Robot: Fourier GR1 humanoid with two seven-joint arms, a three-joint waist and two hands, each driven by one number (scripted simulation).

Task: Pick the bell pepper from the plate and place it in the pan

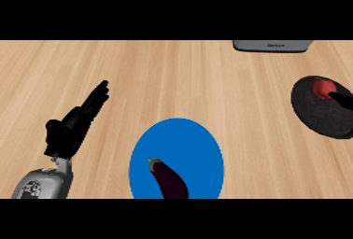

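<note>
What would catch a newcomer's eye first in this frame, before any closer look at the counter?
The bright blue oval plate at bottom centre stands out most, with a dark purple eggplant lying on its lower half. At the right edge sits a black round pan with a red bell pepper in it, where the black right hand reaches in. The black left hand rests open at the left, fingers up.

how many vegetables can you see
2: an eggplant lying on the blue plate at the bottom, and a red pepper in the dark pan at right.
</note>
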